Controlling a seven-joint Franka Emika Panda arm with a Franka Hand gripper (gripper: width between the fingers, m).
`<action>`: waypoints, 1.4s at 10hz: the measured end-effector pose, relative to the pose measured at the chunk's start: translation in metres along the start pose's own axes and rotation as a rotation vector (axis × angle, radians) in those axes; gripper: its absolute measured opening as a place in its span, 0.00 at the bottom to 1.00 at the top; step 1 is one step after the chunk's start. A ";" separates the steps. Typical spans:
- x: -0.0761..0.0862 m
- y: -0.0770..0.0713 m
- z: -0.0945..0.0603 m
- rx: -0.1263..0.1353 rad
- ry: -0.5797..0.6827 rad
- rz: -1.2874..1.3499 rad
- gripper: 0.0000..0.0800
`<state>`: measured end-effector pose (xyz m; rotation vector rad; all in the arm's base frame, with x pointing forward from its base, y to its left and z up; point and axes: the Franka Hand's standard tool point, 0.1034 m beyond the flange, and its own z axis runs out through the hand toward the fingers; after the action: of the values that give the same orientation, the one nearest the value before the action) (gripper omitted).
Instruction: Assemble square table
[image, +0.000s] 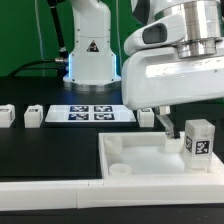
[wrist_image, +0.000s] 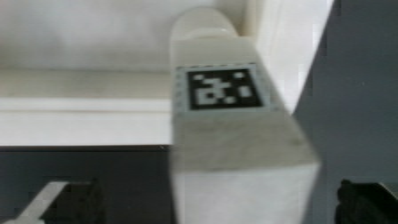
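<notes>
Nearest the camera: fence bar (image: 50, 198) along the near edge, not involved. Behind it is the tabletop (image: 120, 150), rim up, lying flat.

One leg (image: 200, 140) stands upright at the tabletop's near corner on the exterior view's right, tag facing the camera. Can't tell whether it's seated or only resting there.

The gripper (wrist_image: 210, 205) is wide open and holding nothing. In the wrist view the leg (wrist_image: 222, 110) sits in the gap between the jaws with clearance on both sides and no contact. One finger (image: 165, 125) hangs just beside the leg on the exterior view's left; the other is hidden.

My read: this is the grasp (or regrasp) on that leg, to fix it into the corner. To do it well:
- centre the leg in the gap before closing
- put the pads flat on opposite faces
- keep the leg vertical
- don't shove the tabletop sideways or snag the rim

Further back: three spare legs (image: 33, 116) in a row, the marker board (image: 90, 112) between them, and the arm base (image: 90, 55) farthest.
</notes>
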<state>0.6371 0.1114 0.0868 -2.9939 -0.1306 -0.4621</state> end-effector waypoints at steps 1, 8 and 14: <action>-0.004 -0.001 0.001 0.005 -0.042 0.003 0.81; -0.018 -0.007 0.003 0.024 -0.271 0.048 0.81; -0.016 -0.007 0.006 0.018 -0.269 0.080 0.66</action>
<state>0.6232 0.1175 0.0770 -3.0146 -0.0360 -0.0475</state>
